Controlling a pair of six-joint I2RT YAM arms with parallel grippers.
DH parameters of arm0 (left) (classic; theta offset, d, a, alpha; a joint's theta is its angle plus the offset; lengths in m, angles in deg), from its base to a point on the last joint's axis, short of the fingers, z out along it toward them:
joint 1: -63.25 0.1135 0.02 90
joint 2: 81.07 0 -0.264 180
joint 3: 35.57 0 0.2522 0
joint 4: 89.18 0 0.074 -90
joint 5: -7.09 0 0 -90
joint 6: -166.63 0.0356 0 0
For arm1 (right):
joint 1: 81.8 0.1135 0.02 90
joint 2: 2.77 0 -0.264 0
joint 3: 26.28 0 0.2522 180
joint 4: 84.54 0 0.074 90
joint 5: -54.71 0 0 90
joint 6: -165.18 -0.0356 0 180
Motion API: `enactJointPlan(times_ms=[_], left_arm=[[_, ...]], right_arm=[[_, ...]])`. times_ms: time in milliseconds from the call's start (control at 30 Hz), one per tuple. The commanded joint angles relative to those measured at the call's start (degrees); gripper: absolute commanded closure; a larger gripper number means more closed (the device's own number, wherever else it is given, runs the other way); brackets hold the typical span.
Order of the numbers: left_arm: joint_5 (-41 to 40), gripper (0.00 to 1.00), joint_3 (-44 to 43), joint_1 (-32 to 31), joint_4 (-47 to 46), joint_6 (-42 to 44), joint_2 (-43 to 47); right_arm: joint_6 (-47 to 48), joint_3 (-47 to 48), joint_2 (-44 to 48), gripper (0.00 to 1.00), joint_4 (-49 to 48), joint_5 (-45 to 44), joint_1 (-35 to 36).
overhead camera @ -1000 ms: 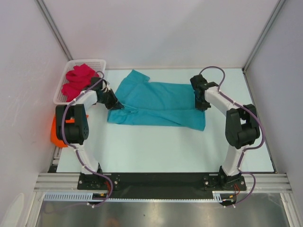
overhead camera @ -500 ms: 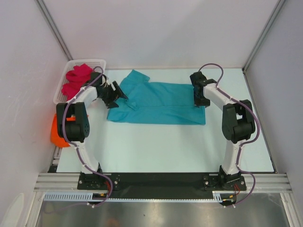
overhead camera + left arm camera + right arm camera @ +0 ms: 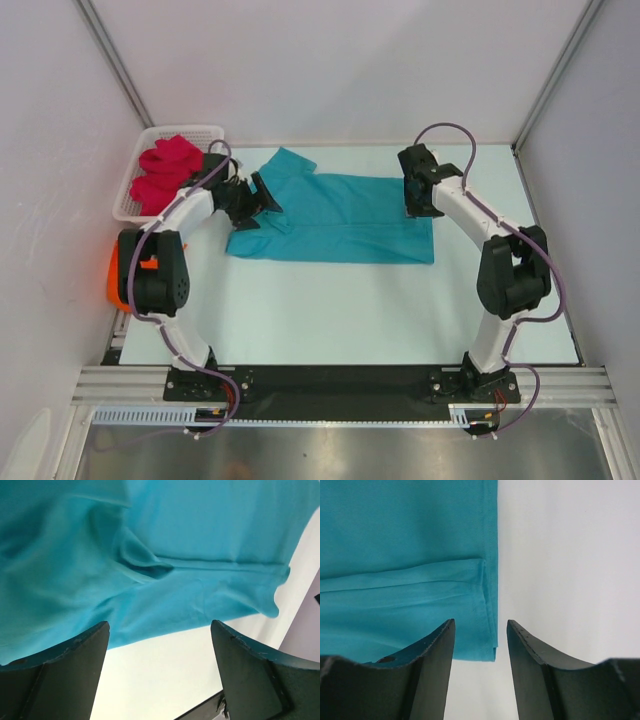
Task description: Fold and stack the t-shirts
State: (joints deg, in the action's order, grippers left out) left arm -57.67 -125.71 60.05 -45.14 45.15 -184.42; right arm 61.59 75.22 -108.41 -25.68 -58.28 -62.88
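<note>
The left arm [image 3: 157,276] and right arm [image 3: 510,278] are built alike: white rounded links joined by bulky black motor housings. A thin purple cable [image 3: 446,126] loops along each, down to a black base [image 3: 190,381] at the lower edge. The left fingers [image 3: 65,680] and right fingers [image 3: 420,680] are dark grey wedges with scuffed, pale-flecked edges.

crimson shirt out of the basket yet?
No, in the top view the crimson shirt lies bunched inside the white basket at the far left.
</note>
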Motion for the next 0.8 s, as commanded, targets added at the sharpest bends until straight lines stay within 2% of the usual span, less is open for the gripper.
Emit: enactJointPlan(times_ms=[0, 367, 767], left_arm=[[1.48, 0.13, 0.00, -4.35, -2.86, -0.94, 0.26], [0.26, 0.13, -2.45, -6.20, -6.73, -2.97, -9.23], [-0.80, 0.14, -17.92, -7.17, -3.48, -4.20, -17.50]], right_arm=[[-1.27, -1.08, 4.04, 0.49, 0.86, -1.45, 1.21], [-1.01, -3.72, 7.30, 0.50, 1.92, -2.51, 1.21], [-0.83, -4.60, 6.86, 0.50, 2.36, -3.30, 1.30]])
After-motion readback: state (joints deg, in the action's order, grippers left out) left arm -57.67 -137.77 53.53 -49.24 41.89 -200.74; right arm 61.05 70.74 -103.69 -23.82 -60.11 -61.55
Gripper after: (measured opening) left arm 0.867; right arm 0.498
